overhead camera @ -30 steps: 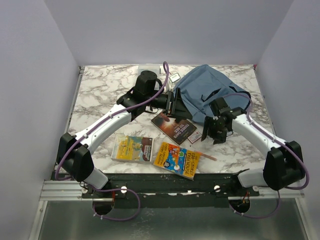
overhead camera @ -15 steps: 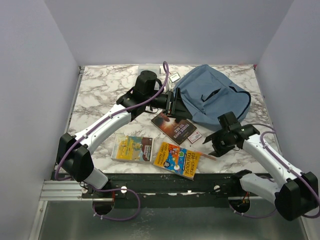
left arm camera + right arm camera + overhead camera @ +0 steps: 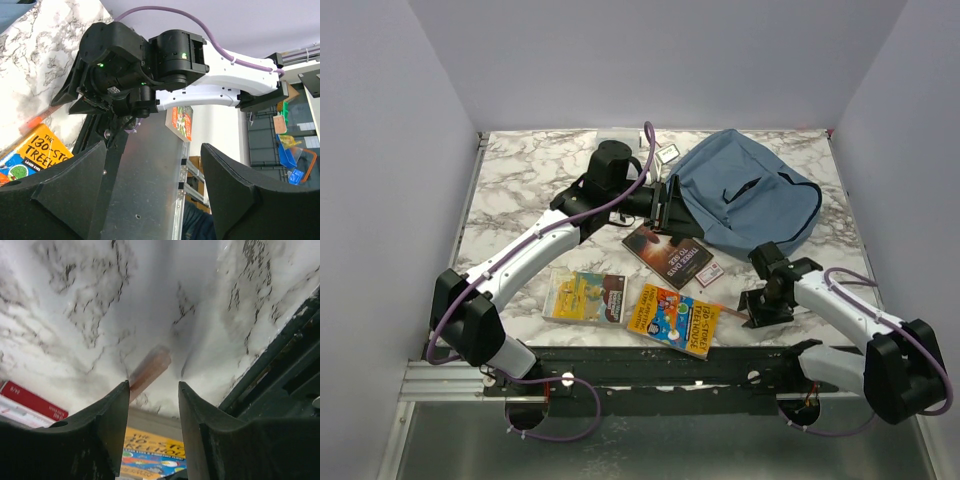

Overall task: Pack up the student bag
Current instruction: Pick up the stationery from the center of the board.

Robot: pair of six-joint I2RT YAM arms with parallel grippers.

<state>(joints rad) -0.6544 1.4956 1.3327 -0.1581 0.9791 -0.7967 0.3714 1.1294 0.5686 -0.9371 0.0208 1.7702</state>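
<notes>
Orange pencil (image 3: 151, 366) now at right hand (image 3: 153, 387)

A soft dusty-blue fabric backpack (image 3: 760, 215) with a rounded outline lies slumped and fairly flat on the far right part of the white marbled tabletop (image 3: 520, 185). Short black strap or zip pieces show on its creased upper face. Its far edge lies near the table's back edge.

L arm (image 3: 535, 243), R arm (image 3: 832, 300): white links, blk joints | purple cables (image 3: 160, 8) | R gripper (image 3: 152, 386): blk
</notes>
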